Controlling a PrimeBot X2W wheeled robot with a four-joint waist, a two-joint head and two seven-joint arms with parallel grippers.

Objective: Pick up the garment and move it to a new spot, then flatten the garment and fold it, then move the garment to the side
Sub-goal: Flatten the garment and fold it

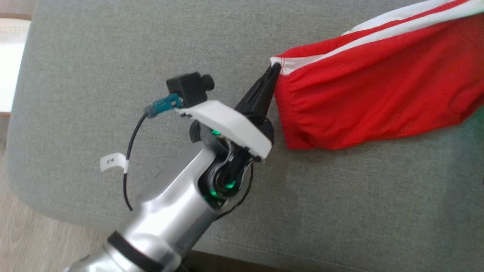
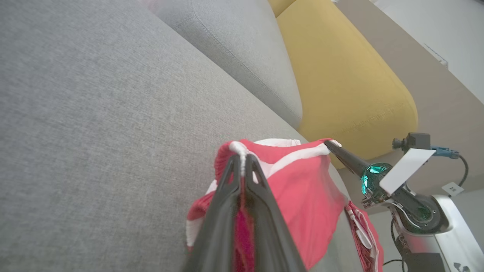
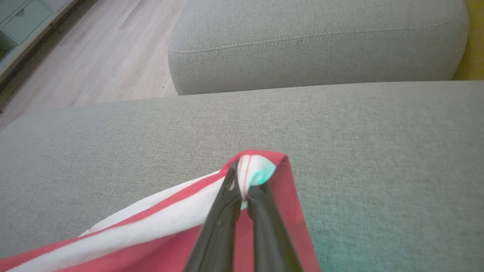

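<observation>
The garment (image 1: pixel 370 94) is red with white stripes and hangs stretched above the grey sofa seat (image 1: pixel 94 75). My right gripper (image 1: pixel 273 70) is shut on its white-striped corner, with the left arm's silver forearm reaching in from the lower left of the head view. In the right wrist view the right gripper (image 3: pixel 242 190) pinches that corner, and the garment (image 3: pixel 151 230) trails down to the left. My left gripper (image 2: pixel 242 160) is shut on another white-edged corner of the garment (image 2: pixel 302 196). In that left wrist view the right gripper (image 2: pixel 329 144) holds the far corner, the cloth spanning between them.
A grey back cushion (image 3: pixel 321 45) and a yellow cushion (image 2: pixel 348 83) stand beyond the seat. Wooden floor (image 1: pixel 22 234) lies past the seat's left and front edges. A pale cabinet (image 3: pixel 22 19) stands far off on the floor.
</observation>
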